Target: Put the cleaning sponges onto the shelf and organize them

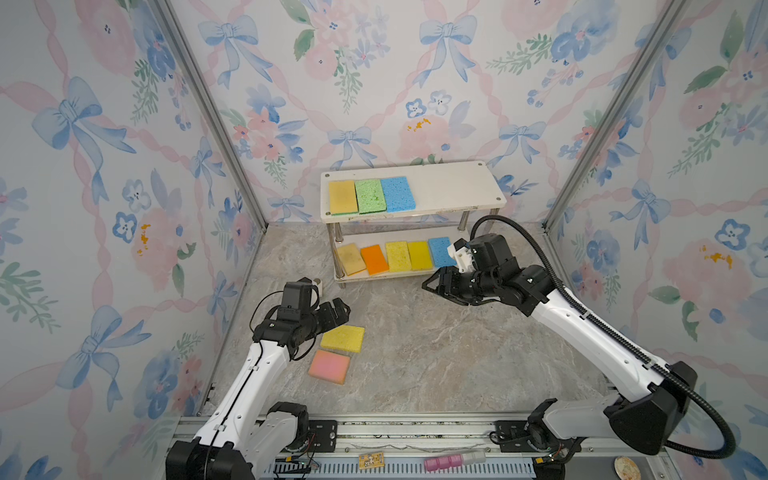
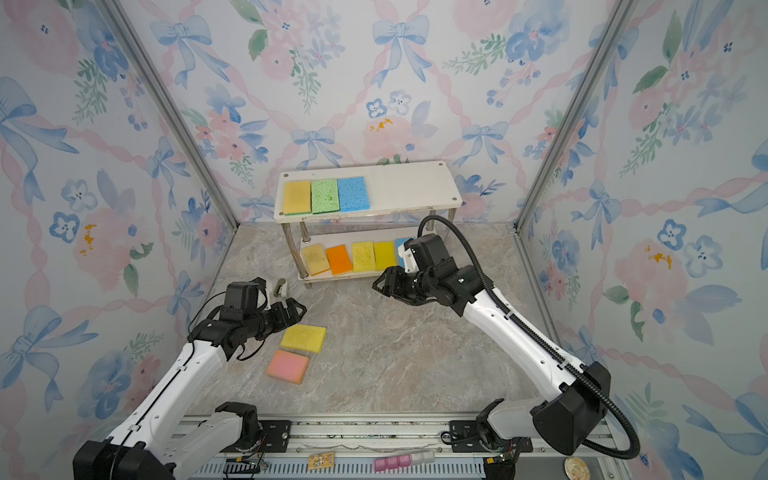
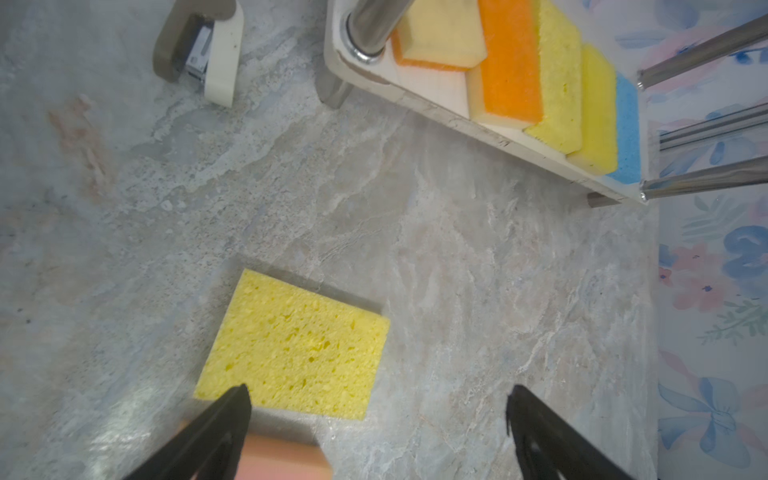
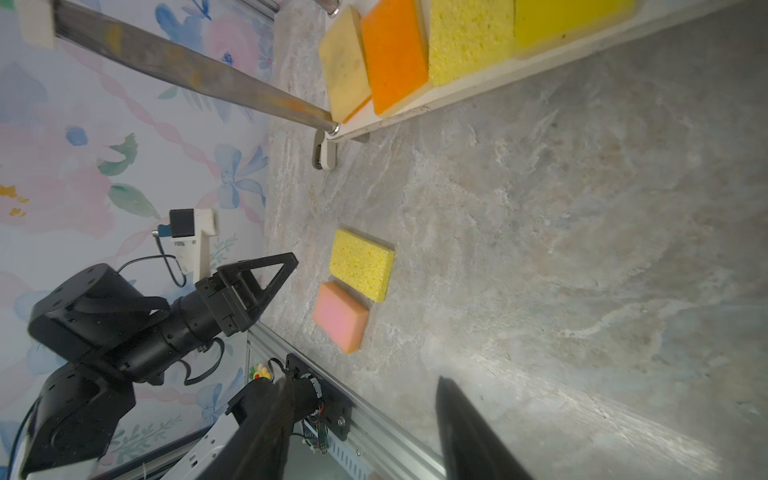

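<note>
Left gripper [image 3: 378, 411]: jaws spread as wide as they go, nothing between them. It hangs low over the near edge of the loose yellow sponge [image 1: 342, 338], which lies flat on the marble table [image 1: 436, 353]. The pink sponge [image 1: 329, 366] lies just beside it, nearer my base; in the left wrist view one finger [image 3: 232, 415] crosses over its edge.

Right gripper [image 4: 365, 380]: jaws parted, empty, over bare table in front of the shelf [image 1: 453, 187] at its right end.

The shelf stands against the back wall. Top board: tan-yellow sponge [image 1: 343, 197], green sponge [image 1: 369, 195] and blue sponge [image 1: 397, 193] side by side at the left end; the right half is bare. Lower board: tan sponge [image 1: 351, 258] tilted, orange sponge [image 1: 374, 259], porous yellow sponge [image 1: 398, 256], smooth yellow sponge [image 1: 419, 255], second blue sponge [image 1: 440, 252].

In the way: my right wrist camera mount [image 1: 459, 254] hides part of that second blue sponge in both top views. The black cable hose [image 1: 482, 224] arcs in front of the shelf's right front post. A small stapler [image 3: 208, 54] lies on the table near the shelf's left front foot, between it and my left wrist.
</note>
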`<state>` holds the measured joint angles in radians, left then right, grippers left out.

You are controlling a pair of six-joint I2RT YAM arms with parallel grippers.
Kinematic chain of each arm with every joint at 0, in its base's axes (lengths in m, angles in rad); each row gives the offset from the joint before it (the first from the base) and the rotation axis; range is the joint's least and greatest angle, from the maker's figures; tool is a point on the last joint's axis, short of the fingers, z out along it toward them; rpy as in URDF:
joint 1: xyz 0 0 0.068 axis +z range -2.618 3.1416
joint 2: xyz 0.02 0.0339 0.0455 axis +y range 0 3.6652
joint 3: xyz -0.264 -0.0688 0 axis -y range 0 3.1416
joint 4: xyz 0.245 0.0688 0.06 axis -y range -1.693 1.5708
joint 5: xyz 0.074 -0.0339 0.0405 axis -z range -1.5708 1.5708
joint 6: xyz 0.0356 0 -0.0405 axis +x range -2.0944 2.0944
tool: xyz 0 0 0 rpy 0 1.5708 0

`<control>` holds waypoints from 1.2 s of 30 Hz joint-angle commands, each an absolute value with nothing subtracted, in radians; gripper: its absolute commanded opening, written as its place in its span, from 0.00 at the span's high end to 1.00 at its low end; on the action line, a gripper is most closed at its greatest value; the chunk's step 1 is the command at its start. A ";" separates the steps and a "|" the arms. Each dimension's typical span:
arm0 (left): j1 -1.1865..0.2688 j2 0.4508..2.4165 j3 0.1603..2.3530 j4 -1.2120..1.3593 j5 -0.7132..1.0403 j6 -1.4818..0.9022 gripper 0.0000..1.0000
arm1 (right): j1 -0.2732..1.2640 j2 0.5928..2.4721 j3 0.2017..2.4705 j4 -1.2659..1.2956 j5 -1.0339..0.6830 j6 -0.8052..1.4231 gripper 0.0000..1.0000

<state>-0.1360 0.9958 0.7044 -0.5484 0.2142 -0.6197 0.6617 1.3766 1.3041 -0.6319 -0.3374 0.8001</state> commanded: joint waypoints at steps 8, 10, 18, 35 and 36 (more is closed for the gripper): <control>-0.123 1.174 0.690 -0.525 0.131 -0.553 0.02 | 0.809 1.529 1.258 -0.557 -0.382 0.788 0.31; -0.120 1.205 0.690 -0.505 0.127 -0.552 0.02 | 0.828 1.553 1.264 -0.552 -0.393 0.788 0.29; -0.115 1.331 0.653 -0.411 0.137 -0.550 0.02 | 0.850 1.574 1.270 -0.555 -0.401 0.780 0.26; -0.447 1.594 0.780 -0.246 0.215 -0.721 0.02 | 0.758 1.518 1.243 -0.653 -0.366 0.744 0.24; -0.500 1.615 0.804 -0.228 0.217 -0.754 0.02 | 0.749 1.512 1.240 -0.663 -0.359 0.743 0.23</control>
<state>-0.4004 1.5505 0.7879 -0.2306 0.1719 -0.6453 0.7761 1.5414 1.2568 -0.6056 -0.3847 0.7635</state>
